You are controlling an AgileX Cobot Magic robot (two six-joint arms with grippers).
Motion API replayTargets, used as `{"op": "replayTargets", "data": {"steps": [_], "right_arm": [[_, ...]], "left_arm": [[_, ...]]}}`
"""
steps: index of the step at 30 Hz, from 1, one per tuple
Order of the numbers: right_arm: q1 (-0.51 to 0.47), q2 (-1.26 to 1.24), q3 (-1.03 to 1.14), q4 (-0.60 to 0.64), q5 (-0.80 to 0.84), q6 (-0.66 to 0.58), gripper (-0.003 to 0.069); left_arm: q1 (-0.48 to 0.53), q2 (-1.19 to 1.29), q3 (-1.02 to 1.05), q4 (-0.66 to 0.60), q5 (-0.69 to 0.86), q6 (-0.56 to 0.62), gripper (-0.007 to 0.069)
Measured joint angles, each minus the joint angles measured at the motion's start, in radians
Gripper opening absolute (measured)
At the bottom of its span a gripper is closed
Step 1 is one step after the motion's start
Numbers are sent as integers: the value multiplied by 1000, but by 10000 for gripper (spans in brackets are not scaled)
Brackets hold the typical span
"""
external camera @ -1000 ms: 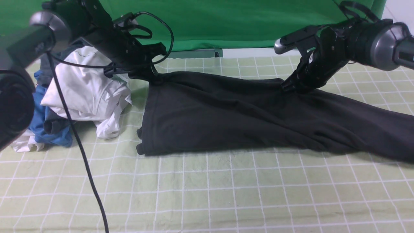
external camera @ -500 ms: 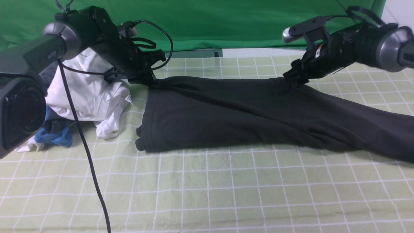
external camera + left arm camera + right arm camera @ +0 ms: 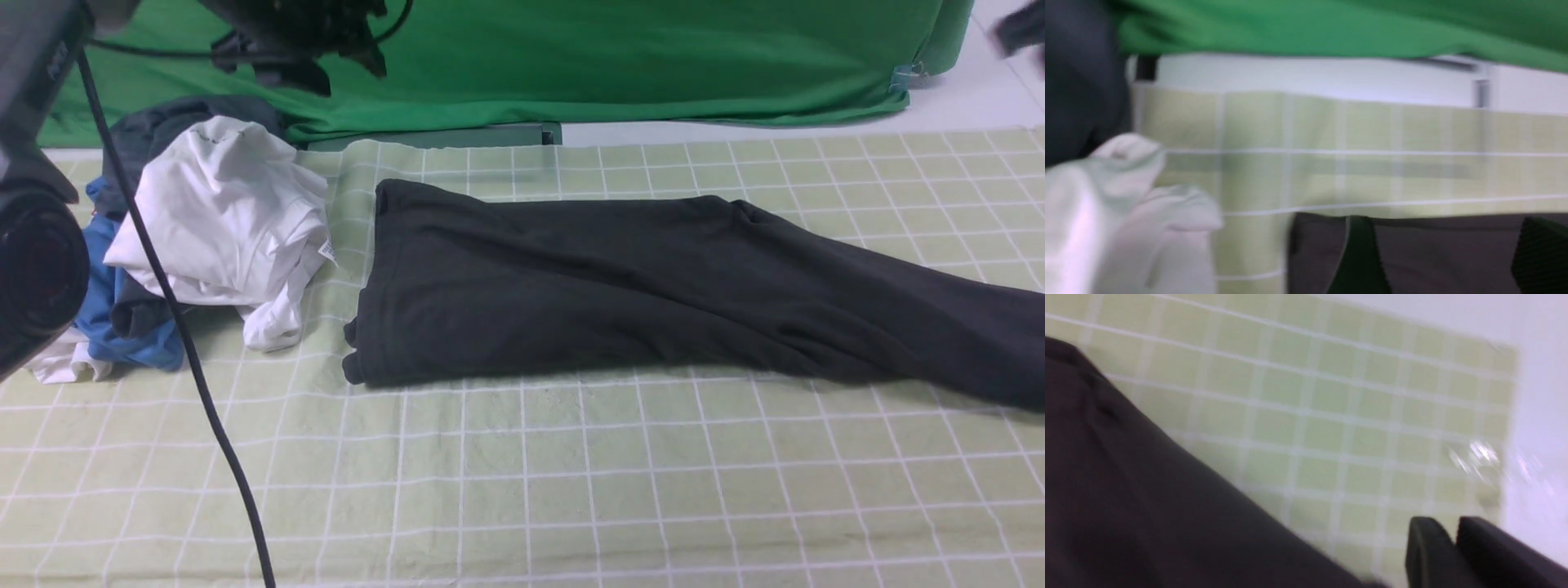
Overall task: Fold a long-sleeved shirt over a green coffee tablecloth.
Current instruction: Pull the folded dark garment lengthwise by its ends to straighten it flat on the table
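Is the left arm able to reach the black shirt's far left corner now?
Probably yes: the left gripper hangs open above the far left corner of the long-sleeved shirt, nothing between; the white shirt lies beside it, not on it.

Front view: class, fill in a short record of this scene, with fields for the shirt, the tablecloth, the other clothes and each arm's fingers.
shirt: black, lying flat in a long band across the tablecloth
tablecloth: pale green with a white grid
pile of clothes: white, blue and grey, beside the shirt's left end
left fingers: open, holding nothing
right fingers: shut, holding nothing
backdrop: plain green fabric
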Motion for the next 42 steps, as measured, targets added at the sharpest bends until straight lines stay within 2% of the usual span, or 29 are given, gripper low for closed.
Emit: {"op": "replayTargets", "data": {"steps": [1, 3, 4, 10, 16, 17, 19, 21, 24, 26, 30, 32, 35, 37, 42], "right_arm": [[-56, -50, 17, 0, 54, 12, 23], [-88, -89, 37, 0, 74, 22, 12], [-137, -133, 85, 5, 86, 31, 7], [-291, -245, 353, 47, 69, 35, 27], [-380, -200, 545, 156, -95, 35, 230], [-389, -168, 563, 174, -122, 34, 306], [-394, -108, 570, 197, -161, 34, 399], [-394, -67, 570, 223, -189, 33, 439], [-394, -1, 570, 271, -234, 29, 452], [-394, 36, 570, 290, -270, 24, 445], [-394, 93, 570, 303, -327, -1, 365], [-394, 123, 570, 308, -353, -29, 236], [-394, 136, 570, 314, -383, -47, 78], [-394, 136, 560, 315, -400, -53, 46], [-394, 136, 467, 298, -405, -57, 42]], "left_arm": [[0, 0, -42, -24, 25, 7, 493], [0, -1, -57, -37, 35, 9, 496], [0, -1, -68, -52, 44, 9, 498], [0, -1, -74, -76, 63, 22, 498], [0, 2, -74, -87, 66, 33, 498], [0, 6, -74, -88, 66, 33, 498], [0, 18, -74, -94, 66, 36, 498], [0, 26, -74, -98, 66, 35, 498], [0, 40, -74, -101, 66, 36, 498], [0, 48, -74, -101, 66, 36, 498], [0, 53, -74, -104, 66, 36, 498], [0, 58, -74, -121, 66, 36, 498], [0, 64, -74, -146, 66, 36, 498], [0, 68, -74, -161, 66, 36, 498], [0, 68, -74, -170, 66, 36, 498]]}}
